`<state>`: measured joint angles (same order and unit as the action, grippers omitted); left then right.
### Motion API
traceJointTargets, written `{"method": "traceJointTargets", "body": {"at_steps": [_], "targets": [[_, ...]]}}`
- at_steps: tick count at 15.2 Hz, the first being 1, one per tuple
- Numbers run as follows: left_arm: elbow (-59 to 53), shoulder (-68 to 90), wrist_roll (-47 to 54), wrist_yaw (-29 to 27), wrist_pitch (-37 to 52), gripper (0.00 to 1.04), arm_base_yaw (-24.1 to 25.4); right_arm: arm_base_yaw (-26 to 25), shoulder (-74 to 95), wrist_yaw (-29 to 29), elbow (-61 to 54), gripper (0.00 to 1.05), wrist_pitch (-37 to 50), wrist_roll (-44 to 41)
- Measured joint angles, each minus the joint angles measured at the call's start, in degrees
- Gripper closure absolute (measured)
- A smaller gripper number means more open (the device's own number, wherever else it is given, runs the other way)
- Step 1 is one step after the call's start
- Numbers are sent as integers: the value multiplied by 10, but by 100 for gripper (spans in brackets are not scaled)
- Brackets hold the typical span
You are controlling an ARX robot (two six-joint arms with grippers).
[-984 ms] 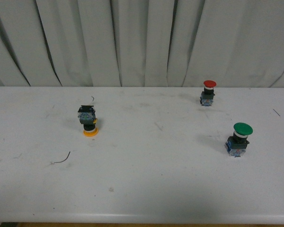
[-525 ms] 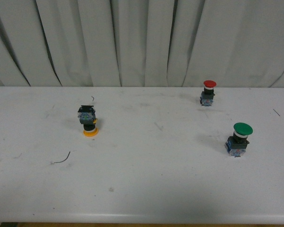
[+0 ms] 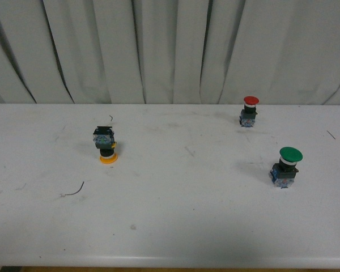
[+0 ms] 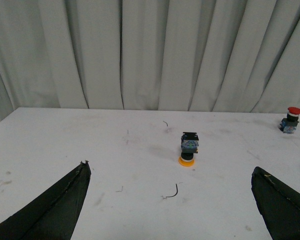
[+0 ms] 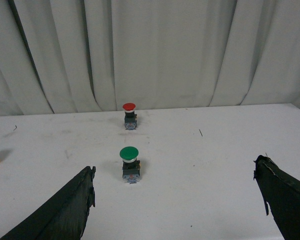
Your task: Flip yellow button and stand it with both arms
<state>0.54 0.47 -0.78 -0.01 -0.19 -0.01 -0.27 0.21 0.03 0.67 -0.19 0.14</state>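
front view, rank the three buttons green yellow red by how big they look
1. green button, largest, only slightly over the next
2. yellow button, upside down on its cap
3. red button, smallest, but farthest back, so true size is unsure

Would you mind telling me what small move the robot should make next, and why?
Probably advance the left gripper toward the yellow button. It stands upside down on its cap, untouched, ahead of that open gripper; the right gripper faces the green button and red button instead.
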Motion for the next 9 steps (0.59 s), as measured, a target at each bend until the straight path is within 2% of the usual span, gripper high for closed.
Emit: {"method": "traceJointTargets", "body": {"at_steps": [3,4,5,7,9], "targets": [[0,0,0,0,0,7,0,0,0,0,0,6,0,0],[30,35,-35,-38,-90,7,-8,0,0,0,0,6,0,0],[67,88,-74,-65,-137,7,-6,0,0,0,0,6,0,0],[102,95,-104,-78,-132,7,-15,0,0,0,0,6,0,0],[121,108,-106,-48,-103,7,11,0,0,0,0,6,0,0]]}}
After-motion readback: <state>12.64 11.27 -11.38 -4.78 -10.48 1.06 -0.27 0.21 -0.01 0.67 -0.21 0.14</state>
